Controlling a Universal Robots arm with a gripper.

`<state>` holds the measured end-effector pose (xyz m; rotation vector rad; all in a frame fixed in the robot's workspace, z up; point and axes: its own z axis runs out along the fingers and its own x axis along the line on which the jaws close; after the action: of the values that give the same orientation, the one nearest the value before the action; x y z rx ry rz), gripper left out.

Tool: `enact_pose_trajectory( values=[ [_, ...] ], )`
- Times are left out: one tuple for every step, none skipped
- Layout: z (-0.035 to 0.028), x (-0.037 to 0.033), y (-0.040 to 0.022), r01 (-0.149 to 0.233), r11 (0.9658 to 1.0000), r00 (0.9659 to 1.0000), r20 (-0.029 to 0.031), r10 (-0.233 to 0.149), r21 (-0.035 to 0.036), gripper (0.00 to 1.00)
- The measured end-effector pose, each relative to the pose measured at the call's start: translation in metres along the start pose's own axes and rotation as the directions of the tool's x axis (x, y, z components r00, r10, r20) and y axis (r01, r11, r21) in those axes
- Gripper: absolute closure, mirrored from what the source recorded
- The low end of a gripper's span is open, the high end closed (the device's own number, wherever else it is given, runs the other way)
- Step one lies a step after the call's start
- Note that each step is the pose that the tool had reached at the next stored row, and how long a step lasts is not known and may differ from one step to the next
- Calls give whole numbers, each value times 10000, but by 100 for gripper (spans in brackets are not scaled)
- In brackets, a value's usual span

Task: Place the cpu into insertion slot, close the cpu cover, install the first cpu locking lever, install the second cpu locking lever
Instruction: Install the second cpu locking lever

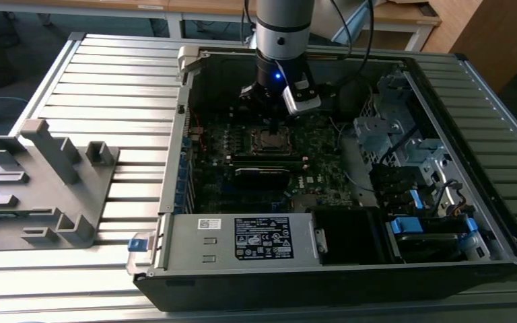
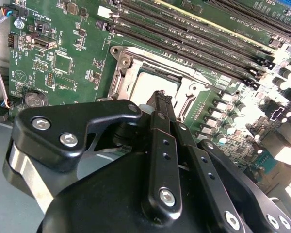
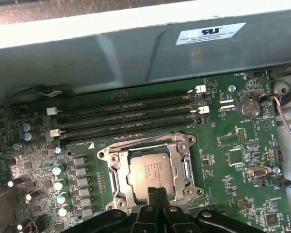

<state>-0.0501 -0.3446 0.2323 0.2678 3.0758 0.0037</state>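
Cpu (image 3: 150, 171) seated in insertion slot (image 3: 117, 187), cpu cover (image 3: 182, 145) down around it, clenched empty claw (image 3: 156, 192) just above.

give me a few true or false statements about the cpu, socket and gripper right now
1. The cpu sits in the insertion slot on the motherboard. True.
2. The gripper is shut on the cpu and lifting it. False: its fingertips are together with nothing between them, just above the socket's edge.
3. The cpu cover lies down around the chip. True: the metal frame sits flat with the chip's face showing through its window.
4. The gripper hangs over the grey power-supply box. False: in the exterior view the arm is above the socket, and the power-supply box lies at the case's near edge.
5. Long memory slots run beside the socket. True.
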Motion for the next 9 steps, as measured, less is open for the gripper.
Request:
enact_pose_trajectory(
  values=[
    [0, 0, 0, 0, 10000, 10000, 0, 0, 0, 89],
    [0, 0, 0, 0, 10000, 10000, 0, 0, -1, 89],
    [-2, -1, -3, 1, 10000, 10000, -1, -1, 3, 89],
    [-2, -2, -7, 2, 10000, 10000, -1, -2, 3, 89],
    [-1, -2, -12, 2, 10000, 10000, -1, -2, 1, 89],
    [0, -3, -17, 1, 10000, 10000, -1, -1, 0, 89],
    [0, -4, -23, 1, 10000, 10000, 0, -1, 1, 89],
    [0, -5, -30, 1, 10000, 10000, 0, -1, 0, 89],
    [0, -7, -37, 0, 10000, 10000, 0, 0, 0, 89]
  ],
)
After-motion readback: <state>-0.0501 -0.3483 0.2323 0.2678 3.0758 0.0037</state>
